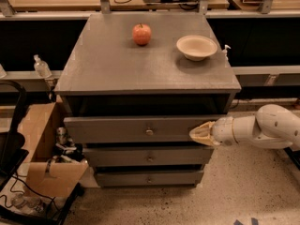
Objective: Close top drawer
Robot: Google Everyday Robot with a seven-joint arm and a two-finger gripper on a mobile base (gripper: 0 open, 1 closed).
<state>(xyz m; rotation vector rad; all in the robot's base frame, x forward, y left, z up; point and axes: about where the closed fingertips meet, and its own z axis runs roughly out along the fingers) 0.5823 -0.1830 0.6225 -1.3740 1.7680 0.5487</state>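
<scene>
The top drawer (117,129) of the grey cabinet stands a little way out, its flat front with a small central metal knob (149,131) sitting forward of the two drawer fronts below. A dark gap shows between its top edge and the cabinet top. My gripper (199,134) comes in from the right on a white arm and its tan tip rests against the right end of the drawer front.
A red apple (141,34) and a beige bowl (197,47) sit on the cabinet top (108,64). An open cardboard box (44,149) and a black cart (11,144) stand at the left. A spray bottle (41,67) stands on the left shelf.
</scene>
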